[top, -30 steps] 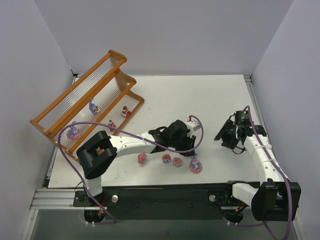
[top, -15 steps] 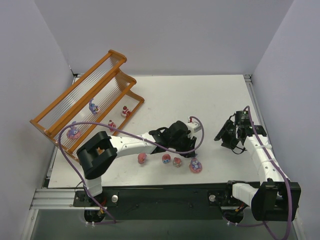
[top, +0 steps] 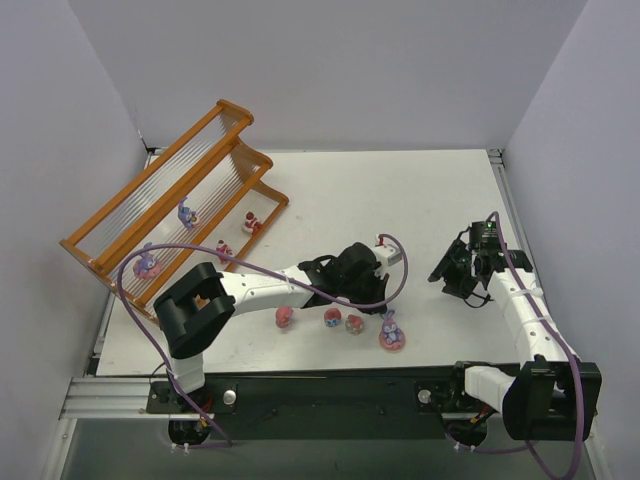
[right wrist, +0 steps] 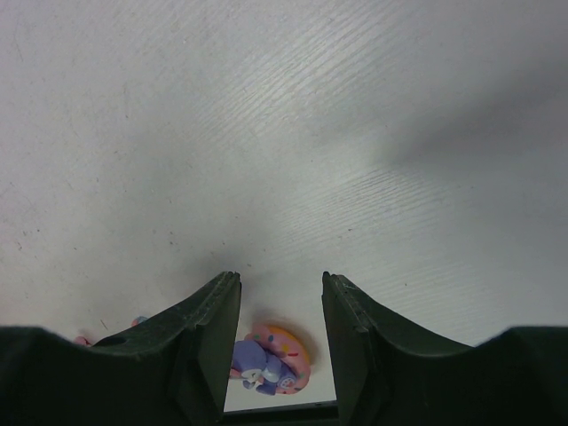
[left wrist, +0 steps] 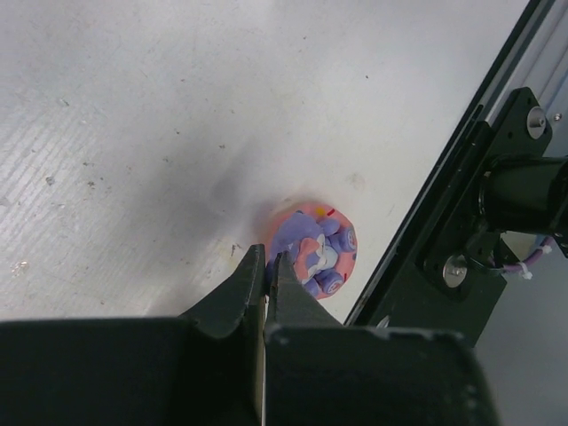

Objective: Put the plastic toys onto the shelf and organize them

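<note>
**Top external view:** The shelf is set at the far left corner of the tabletop. Four plastic toys are lined along the near edge. The rightmost, a pink-and-purple toy, is found just beyond the left gripper. The right gripper is kept well apart, toward the right edge.

**Left wrist view:** The jaws are pressed together with a toy's purple ear seen between them. The toy lies just past the tips and slightly to one side, so a miss is judged likely.

**Right wrist view:** The jaws are held partly apart. A purple-topped toy is glimpsed between them, and no clamping is shown.
</note>
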Available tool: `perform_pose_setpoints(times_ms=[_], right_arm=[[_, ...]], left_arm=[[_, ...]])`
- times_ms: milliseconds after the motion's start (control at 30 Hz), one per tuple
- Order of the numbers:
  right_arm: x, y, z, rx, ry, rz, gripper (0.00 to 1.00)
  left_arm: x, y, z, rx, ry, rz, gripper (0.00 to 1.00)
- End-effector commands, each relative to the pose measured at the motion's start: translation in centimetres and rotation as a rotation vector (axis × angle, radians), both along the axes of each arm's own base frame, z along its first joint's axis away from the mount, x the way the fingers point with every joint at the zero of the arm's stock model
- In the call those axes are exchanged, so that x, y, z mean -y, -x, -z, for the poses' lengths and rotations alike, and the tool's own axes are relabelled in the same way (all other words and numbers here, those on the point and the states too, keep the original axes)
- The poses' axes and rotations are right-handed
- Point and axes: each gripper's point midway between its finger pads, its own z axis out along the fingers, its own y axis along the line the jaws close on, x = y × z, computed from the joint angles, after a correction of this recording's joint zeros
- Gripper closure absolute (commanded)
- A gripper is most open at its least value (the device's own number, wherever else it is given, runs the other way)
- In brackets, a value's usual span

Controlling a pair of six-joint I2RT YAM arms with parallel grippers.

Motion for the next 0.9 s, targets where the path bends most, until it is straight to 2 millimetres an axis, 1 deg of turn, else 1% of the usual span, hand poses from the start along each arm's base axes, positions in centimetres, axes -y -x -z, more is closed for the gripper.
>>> perform_pose_setpoints(times_ms=[0,33,100,133,167,200,267,333,467,500,533,567,633,667,700,733,767,800,867], right_arm=[[0.1,0.1,-0.3,-0.013,-0.003,-0.001,0.58],[0.1,0.1,-0.2,-0.014,-0.004,0.0,0.58],[0.1,0.1,-0.3,-0.011,-0.004,0.0,0.58],[0.1,0.1,-0.3,-0.011,-0.004,0.0,0.58],[0.1,0.2,-0.2,-0.013,-0.004,0.002,0.58],[0.1,0.1,-0.3,-0.008,-0.004,0.005,0.58],[0.1,0.2,-0.3,-0.01,-0.005,0.003,0.58],[0.1,0.1,-0.4,-0.004,-0.005,0.006,0.58],[0.1,0.1,-0.5,0.001,-0.006,0.006,0.58],[0.1,0.2,-0.5,0.001,-0.006,0.006,0.58],[0.1,0.1,-0.6,0.002,-0.006,0.006,0.58],[0.1,0.1,-0.6,0.005,-0.005,0.005,0.58],[0.1,0.1,-0.7,0.007,-0.005,0.006,0.58],[0.1,0.1,-0.8,0.01,-0.006,0.005,0.58],[0.1,0.0,-0.8,0.01,-0.007,0.007,0.58],[0.1,-0.1,-1.0,0.016,-0.005,0.007,0.58],[0.1,-0.1,-0.9,0.014,-0.005,0.007,0.58],[0.1,-0.1,-1.0,0.014,-0.006,0.008,0.58],[0.1,-0.2,-1.1,0.016,-0.007,0.008,0.58]], left_arm=[[0.1,-1.6,-2.8,0.105,0.015,-0.033,1.0],[-0.2,-1.8,-3.1,0.131,0.006,-0.033,1.0],[-0.5,-2.9,-4.6,0.192,0.008,-0.069,1.0],[-0.8,-3.1,-4.8,0.217,-0.008,-0.065,1.0],[-1.1,-3.8,-5.7,0.252,-0.009,-0.09,1.0],[-1.1,-3.9,-6.4,0.266,-0.005,-0.085,1.0],[-1.9,-5.1,-7.3,0.333,-0.041,-0.116,1.0],[-2.4,-5.6,-8.4,0.376,-0.055,-0.118,1.0],[-3.9,-7.6,-9.9,0.451,-0.111,-0.168,1.0],[-4.4,-8.1,-10.0,0.453,-0.123,-0.18,1.0],[-4.9,-8.4,-10.1,0.449,-0.138,-0.188,1.0],[-5.6,-9.6,-10.8,0.45,-0.135,-0.218,1.0],[-7.0,-10.6,-11.5,0.442,-0.146,-0.257,1.0],[-8.0,-11.8,-12.1,0.441,-0.148,-0.293,1.0],[-8.8,-12.6,-12.5,0.436,-0.144,-0.32,1.0],[-9.8,-13.0,-13.3,0.43,-0.139,-0.341,1.0],[-10.3,-13.6,-14.1,0.429,-0.128,-0.355,1.0],[-11.8,-15.0,-14.7,0.432,-0.129,-0.397,1.0],[-13.8,-16.0,-15.9,0.445,-0.148,-0.431,1.0]])
